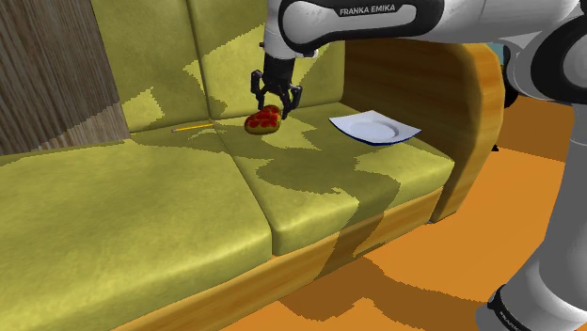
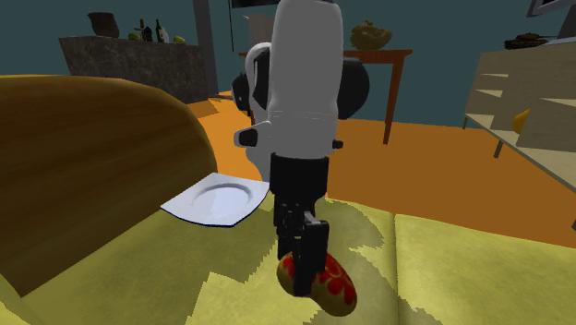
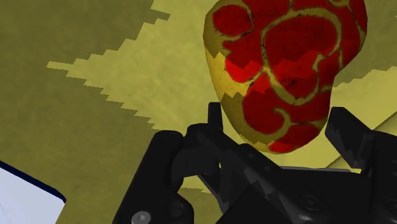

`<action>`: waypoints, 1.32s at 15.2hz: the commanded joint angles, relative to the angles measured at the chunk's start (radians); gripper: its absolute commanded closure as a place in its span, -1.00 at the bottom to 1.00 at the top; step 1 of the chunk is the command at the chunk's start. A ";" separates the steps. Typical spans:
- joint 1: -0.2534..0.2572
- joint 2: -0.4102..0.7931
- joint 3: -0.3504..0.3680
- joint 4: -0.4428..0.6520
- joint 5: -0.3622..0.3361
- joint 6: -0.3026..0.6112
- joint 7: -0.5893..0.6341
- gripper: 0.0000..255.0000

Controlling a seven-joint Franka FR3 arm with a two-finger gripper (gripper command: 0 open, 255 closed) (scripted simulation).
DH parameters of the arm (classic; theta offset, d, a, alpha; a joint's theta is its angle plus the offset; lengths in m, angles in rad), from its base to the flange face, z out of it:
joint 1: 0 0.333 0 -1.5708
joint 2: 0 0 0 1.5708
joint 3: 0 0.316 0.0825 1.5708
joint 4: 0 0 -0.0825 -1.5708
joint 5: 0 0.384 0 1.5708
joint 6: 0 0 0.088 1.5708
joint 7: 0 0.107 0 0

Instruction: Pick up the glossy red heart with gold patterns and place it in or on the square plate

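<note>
Item 1: heart (image 1: 263, 121), red w/ gold scrolls. Lies on the sofa (image 1: 141, 207) seat cushion near the backrest; not yet lifted, we judge.
Item 2: jaws, apart, straddling the heart's narrow end. We cannot tell if they touch it. The stance suits a close-and-lift.
Item 3: plate (image 1: 374, 129), white, square, flat on the same seat towards the armrest, apart from the heart. Bare, so ready to receive.
Item 4: thin yellow stick (image 1: 193, 127), on the heart's far side from the plate, off the likely route.

The heart (image 3: 286, 63) is red with gold swirls, the plate (image 1: 374, 128) white, the sofa (image 1: 141, 207) olive-yellow.
</note>
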 commanded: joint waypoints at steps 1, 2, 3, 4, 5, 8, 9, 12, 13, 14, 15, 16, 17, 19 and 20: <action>0.006 0.007 0.001 0.038 -0.002 -0.032 -0.002 1.00; 0.009 0.010 0.001 0.057 -0.004 -0.047 -0.003 1.00; 0.013 0.014 0.001 0.076 -0.005 -0.062 -0.005 1.00; 0.016 0.019 0.001 0.095 -0.007 -0.078 -0.006 1.00; 0.020 0.023 0.002 0.116 -0.009 -0.094 -0.007 1.00; 0.033 0.040 0.002 0.182 -0.016 -0.144 -0.010 1.00; 0.038 0.047 0.002 0.205 -0.020 -0.161 -0.012 1.00; 0.057 0.071 0.001 0.283 -0.031 -0.216 -0.015 1.00; 0.064 0.081 0.000 0.312 -0.036 -0.235 -0.017 1.00; 0.072 0.091 -0.001 0.342 -0.041 -0.255 -0.018 1.00; 0.075 0.096 -0.001 0.354 -0.043 -0.263 -0.019 1.00; 0.035 0.039 0.002 0.272 -0.014 -0.232 -0.033 1.00; -0.002 -0.012 0.005 0.200 0.015 -0.206 -0.051 1.00; -0.066 -0.107 0.002 0.077 0.072 -0.163 -0.093 1.00; -0.092 -0.152 -0.004 0.023 0.100 -0.146 -0.117 1.00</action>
